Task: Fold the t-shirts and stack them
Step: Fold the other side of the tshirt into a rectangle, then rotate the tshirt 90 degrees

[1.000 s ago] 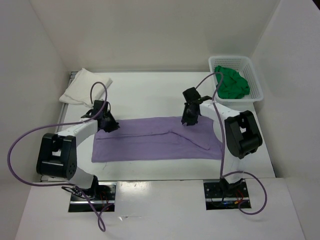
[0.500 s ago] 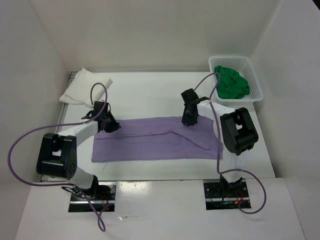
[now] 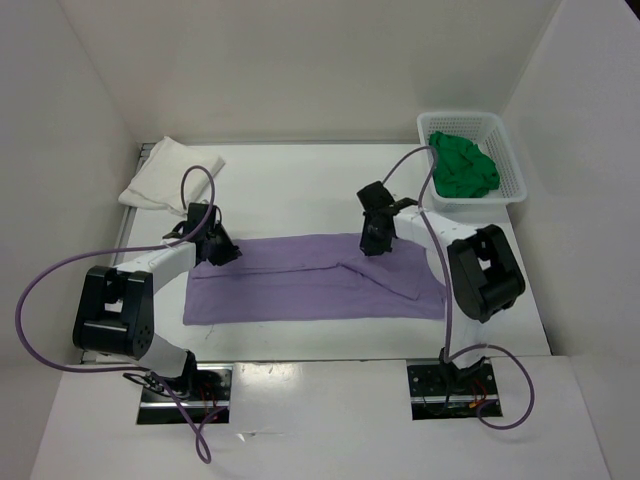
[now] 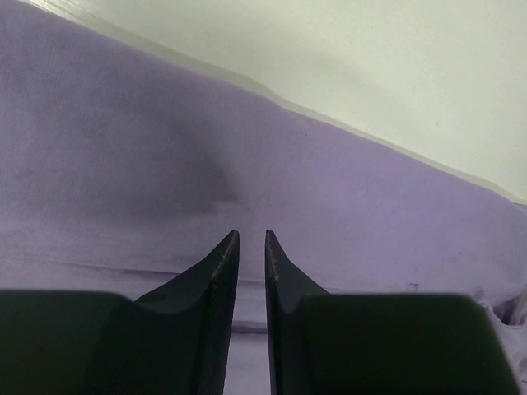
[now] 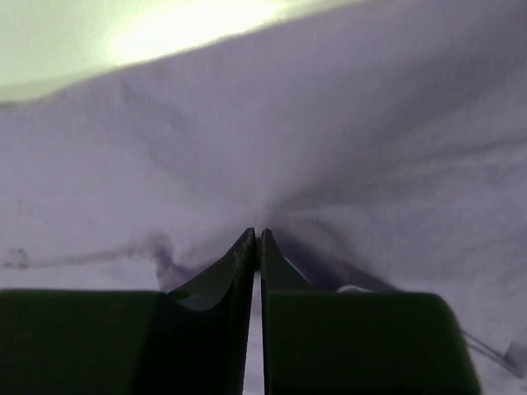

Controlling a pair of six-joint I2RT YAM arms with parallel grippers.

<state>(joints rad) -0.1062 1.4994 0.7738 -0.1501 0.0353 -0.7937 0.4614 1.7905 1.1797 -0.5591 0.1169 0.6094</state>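
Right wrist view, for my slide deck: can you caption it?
Right gripper pinches the lilac t-shirt, the cloth puckering in toward the pinch.

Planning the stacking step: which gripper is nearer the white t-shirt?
Left. The left gripper is just in front of the white t-shirt; the right gripper is far to its right, on the purple t-shirt.

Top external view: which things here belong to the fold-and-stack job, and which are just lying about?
Job:
- purple t-shirt, partly folded
- white t-shirt, far left corner
- green t-shirt, crumpled in the basket

Lying about:
- white basket
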